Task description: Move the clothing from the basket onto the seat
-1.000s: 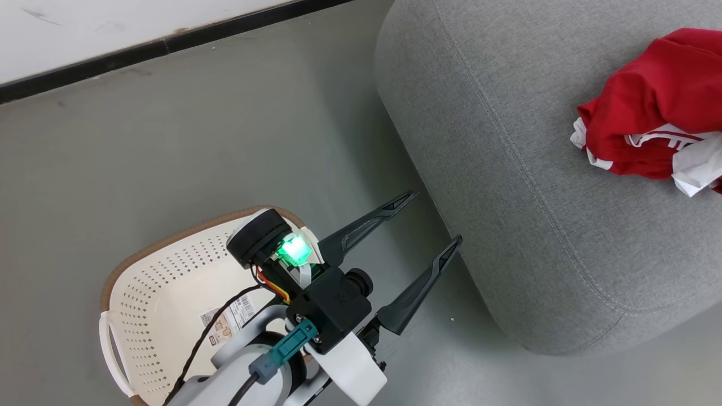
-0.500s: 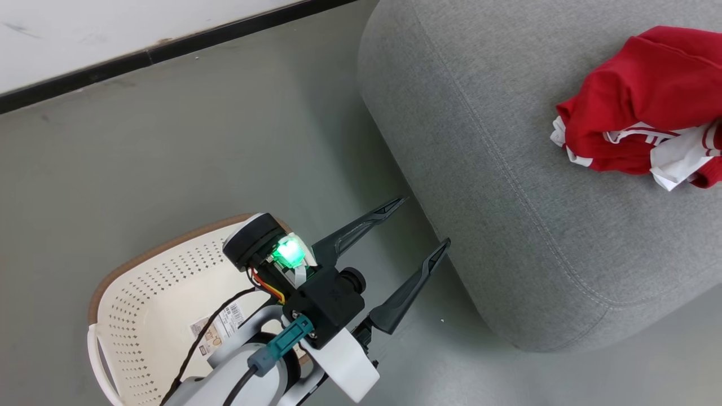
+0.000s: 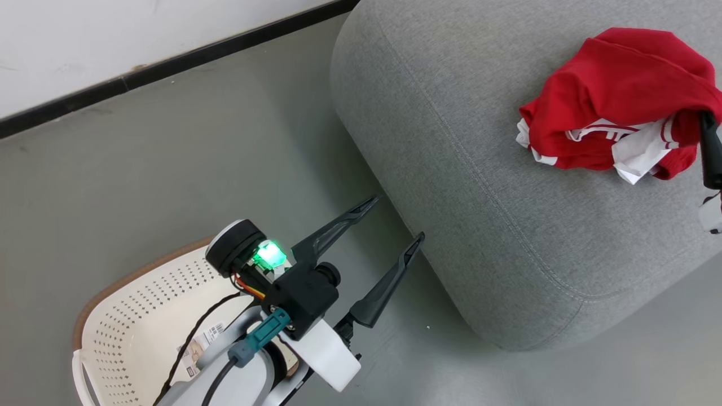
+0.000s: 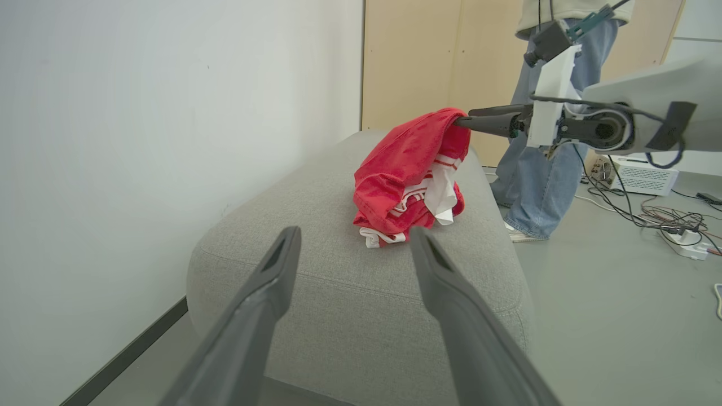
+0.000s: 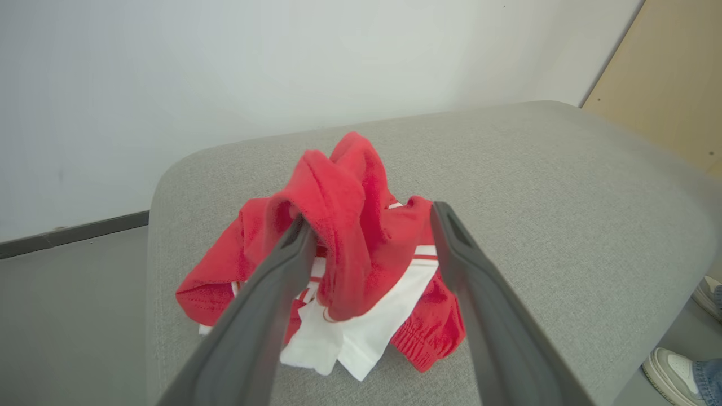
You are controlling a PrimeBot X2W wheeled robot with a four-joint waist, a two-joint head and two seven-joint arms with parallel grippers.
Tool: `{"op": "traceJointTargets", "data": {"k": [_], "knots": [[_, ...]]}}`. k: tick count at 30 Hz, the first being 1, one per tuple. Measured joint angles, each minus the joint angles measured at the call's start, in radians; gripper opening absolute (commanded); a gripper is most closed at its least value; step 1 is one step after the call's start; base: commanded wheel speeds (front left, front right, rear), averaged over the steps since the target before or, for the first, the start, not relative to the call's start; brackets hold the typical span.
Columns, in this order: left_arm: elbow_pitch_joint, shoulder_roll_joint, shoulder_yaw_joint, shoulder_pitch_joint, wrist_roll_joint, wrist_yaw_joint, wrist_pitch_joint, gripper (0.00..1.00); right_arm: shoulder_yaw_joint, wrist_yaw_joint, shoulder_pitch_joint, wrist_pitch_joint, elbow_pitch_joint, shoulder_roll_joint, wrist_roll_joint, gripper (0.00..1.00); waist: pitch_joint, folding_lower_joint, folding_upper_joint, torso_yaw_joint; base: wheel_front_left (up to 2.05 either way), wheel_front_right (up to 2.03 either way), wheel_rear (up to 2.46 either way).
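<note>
The clothing (image 3: 615, 101), a red bundle with white trim, lies on top of the grey seat (image 3: 479, 197). My right gripper (image 5: 372, 217) is open above it, with a red fold of the clothing (image 5: 350, 225) draped over the tip of one finger. One right finger (image 3: 709, 152) shows at the head view's right edge, against the bundle. My left gripper (image 3: 397, 217) hangs open and holds nothing, over the floor between the basket (image 3: 130, 316) and the seat's corner. The arm hides part of the basket; the inside that shows holds only a label. The left gripper (image 4: 355, 234) points at the clothing (image 4: 406, 169).
A white wall with a black baseboard (image 3: 169, 62) runs behind the basket and seat. A person's legs in jeans (image 4: 536, 158) stand beyond the seat (image 4: 361, 293), by a wooden panel. Cables and a power strip (image 4: 677, 225) lie on the floor there.
The head camera has turned, sliding the whole picture left. A right gripper finger has come into sight at the right edge, beside the clothing. The left gripper stays open.
</note>
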Motion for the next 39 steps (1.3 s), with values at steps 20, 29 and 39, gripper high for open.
{"op": "traceJointTargets", "data": {"k": [20, 29, 39], "knots": [[0.051, -0.003, 0.063, 0.077, -0.024, 0.076, -0.077, 1.00, 0.101, 0.000, 0.016, -0.026, -0.260, -0.017, -0.020, 1.00, -0.086, 0.0000, 0.0000, 0.004, 0.00, 0.00, 0.00], [0.086, 0.004, 0.114, 0.132, -0.032, 0.128, -0.110, 1.00, 0.185, 0.000, 0.015, -0.026, -0.314, 0.056, -0.034, 1.00, -0.115, 0.0000, 0.0000, 0.065, 0.00, 0.00, 0.00], [0.105, 0.006, 0.182, 0.204, -0.055, 0.202, -0.138, 1.00, 0.201, 0.000, 0.023, -0.037, -0.336, 0.130, -0.046, 1.00, -0.145, 0.0000, 0.0000, 0.151, 0.00, 0.00, 0.00]]}}
